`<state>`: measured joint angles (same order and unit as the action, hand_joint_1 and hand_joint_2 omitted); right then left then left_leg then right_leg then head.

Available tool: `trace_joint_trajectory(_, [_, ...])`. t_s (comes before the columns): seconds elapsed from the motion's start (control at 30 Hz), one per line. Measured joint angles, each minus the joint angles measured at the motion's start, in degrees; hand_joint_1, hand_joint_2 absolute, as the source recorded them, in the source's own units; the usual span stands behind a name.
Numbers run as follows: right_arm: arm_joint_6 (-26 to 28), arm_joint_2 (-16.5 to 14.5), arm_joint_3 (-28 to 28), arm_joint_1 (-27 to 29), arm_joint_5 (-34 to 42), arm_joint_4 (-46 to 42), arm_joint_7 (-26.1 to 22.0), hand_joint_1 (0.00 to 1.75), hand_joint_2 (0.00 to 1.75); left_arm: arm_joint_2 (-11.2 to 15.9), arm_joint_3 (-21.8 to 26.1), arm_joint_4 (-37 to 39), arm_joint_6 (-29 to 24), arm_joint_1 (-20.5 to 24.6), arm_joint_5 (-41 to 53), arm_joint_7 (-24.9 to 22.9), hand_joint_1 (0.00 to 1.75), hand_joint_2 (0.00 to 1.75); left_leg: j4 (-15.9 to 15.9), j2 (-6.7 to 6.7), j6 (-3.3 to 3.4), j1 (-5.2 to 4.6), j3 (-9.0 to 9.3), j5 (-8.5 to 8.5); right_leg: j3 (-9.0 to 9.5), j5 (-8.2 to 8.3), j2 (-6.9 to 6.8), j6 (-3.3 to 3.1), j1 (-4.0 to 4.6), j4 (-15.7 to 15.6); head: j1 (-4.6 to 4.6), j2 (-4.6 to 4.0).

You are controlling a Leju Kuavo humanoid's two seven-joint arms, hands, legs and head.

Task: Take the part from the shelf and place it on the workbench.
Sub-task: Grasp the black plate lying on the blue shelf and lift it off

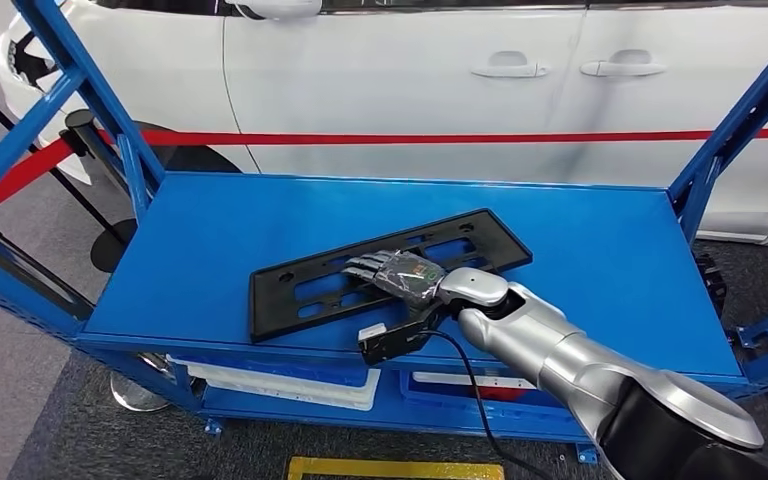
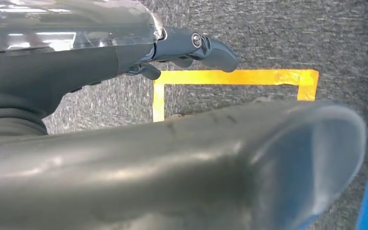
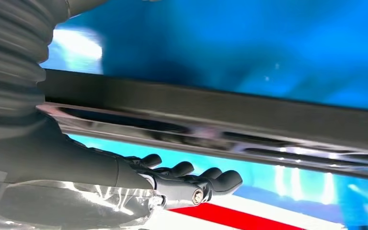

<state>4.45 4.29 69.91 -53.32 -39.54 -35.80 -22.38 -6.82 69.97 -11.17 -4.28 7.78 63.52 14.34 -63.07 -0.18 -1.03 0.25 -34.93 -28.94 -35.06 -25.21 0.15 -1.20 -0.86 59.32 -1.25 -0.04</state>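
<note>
One long black slotted plastic plate (image 1: 380,272) lies on the blue metal shelf (image 1: 600,250), long axis near-left to far-right; my right hand (image 1: 395,270) rests extended across it, gripping nothing, my left hand (image 2: 187,48) open, holding nothing.

The flat blue metal shelf top (image 1: 600,250) lies bare to either side of the long black slotted plastic part (image 1: 300,290); slanted blue steel frame posts (image 1: 110,110) close both ends, and a white car body (image 1: 410,90) stands behind the far edge
</note>
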Motion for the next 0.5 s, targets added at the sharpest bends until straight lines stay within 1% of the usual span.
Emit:
trace_joint_trajectory(0.07, [1.63,0.01,-0.01,0.42,-0.55,0.00,1.17,0.00,1.75,-0.02,-0.02,0.00,0.14,0.01,0.04,0.04,0.00,0.00,-7.28,0.00,-0.47,0.26,-3.15,-3.59,-0.11,0.06,-0.03,-0.20,0.02,-0.03,-0.02,0.00])
trace_joint_trajectory(0.1, [2.73,-0.05,-0.01,0.76,-1.08,0.00,1.95,0.00,1.75,-0.03,-0.02,0.00,0.20,-0.01,0.04,-0.02,0.00,0.00,-10.12,0.00,-0.61,0.36,-4.36,-4.51,-0.13,0.07,-0.02,-0.22,0.04,-0.02,-0.02,0.00])
trace_joint_trajectory(0.13, [3.93,-0.17,-0.01,1.11,-1.82,0.01,2.82,0.00,1.75,-0.04,-0.03,0.00,0.25,-0.03,0.02,-0.09,0.00,0.00,-11.16,0.01,-0.68,0.41,-4.72,-4.40,-0.11,0.07,-0.01,-0.22,0.05,-0.02,-0.02,0.00])
trace_joint_trajectory(0.17, [5.03,-0.34,-0.01,1.40,-2.63,0.02,3.64,0.00,1.75,-0.04,-0.03,0.00,0.27,-0.04,-0.01,-0.16,0.00,0.00,-10.01,0.01,-0.66,0.44,-4.04,-3.27,-0.05,0.08,0.02,-0.21,0.04,-0.02,-0.02,0.00])
trace_joint_trajectory(0.2, [6.00,-0.56,-0.01,1.59,-3.51,0.07,4.33,0.00,1.75,-0.04,-0.03,0.00,0.27,-0.03,-0.06,-0.22,0.00,0.00,-6.67,0.01,-0.53,0.44,-2.28,-1.36,0.05,0.09,0.05,-0.19,0.04,-0.02,-0.02,0.00])
trace_joint_trajectory(0.23, [6.84,-0.80,-0.02,1.72,-4.36,0.18,4.92,0.00,1.75,-0.04,-0.03,0.00,0.28,0.00,-0.12,-0.24,0.00,0.00,-2.45,0.03,-0.31,0.42,-0.14,0.38,0.13,0.13,0.08,-0.12,0.03,-0.02,-0.01,0.00])
trace_joint_trajectory(0.27, [7.64,-1.02,-0.03,1.83,-5.18,0.37,5.43,0.00,1.75,-0.03,-0.03,0.00,0.29,0.06,-0.21,-0.23,0.00,0.00,1.22,0.04,-0.01,0.29,1.68,1.54,0.16,0.17,0.12,0.07,0.10,-0.01,-0.01,0.00])
trace_joint_trajectory(0.3, [8.59,-1.21,-0.05,1.95,-6.13,0.61,6.01,0.00,1.75,-0.03,-0.03,0.00,0.30,0.10,-0.31,-0.20,0.00,0.00,3.80,0.04,0.33,0.12,2.91,2.17,0.16,0.24,0.15,0.36,0.13,-0.03,0.01,0.00])
trace_joint_trajectory(0.33, [9.70,-1.38,-0.07,2.10,-7.25,0.92,6.77,0.00,1.75,-0.02,-0.03,0.00,0.32,0.10,-0.40,-0.13,0.00,0.00,4.90,0.02,0.64,-0.06,3.33,2.17,0.15,0.32,0.17,0.71,0.14,-0.08,0.02,0.00])
trace_joint_trajectory(0.37, [10.89,-1.56,-0.08,2.28,-8.52,1.25,7.62,0.00,1.75,-0.02,-0.03,0.00,0.33,0.06,-0.49,-0.04,0.00,0.00,5.07,-0.02,0.94,-0.25,3.34,2.14,0.17,0.42,0.19,1.10,0.13,-0.19,0.02,0.00])
trace_joint_trajectory(0.43, [13.12,-1.87,-0.08,2.57,-11.42,2.05,9.62,0.00,1.75,-0.04,-0.03,0.00,0.34,-0.09,-0.55,0.12,0.00,0.00,5.66,-0.01,1.68,-0.09,3.56,2.73,0.12,0.29,0.17,1.77,0.10,-0.03,0.06,0.00])
trace_joint_trajectory(0.47, [13.98,-2.00,-0.07,2.67,-12.89,2.54,10.70,0.00,1.75,-0.07,-0.03,0.00,0.34,-0.13,-0.57,0.16,0.00,0.00,6.04,0.04,2.09,0.04,3.68,3.11,-0.35,-0.51,0.15,2.01,0.11,0.97,0.09,0.00])
trace_joint_trajectory(0.5, [14.68,-2.10,-0.07,2.76,-14.35,3.07,11.81,0.00,1.75,-0.09,-0.03,0.00,0.34,-0.14,-0.62,0.19,0.00,0.00,6.40,0.10,2.45,0.17,3.74,3.50,-1.32,-1.95,0.12,2.17,0.13,3.08,0.11,0.00])
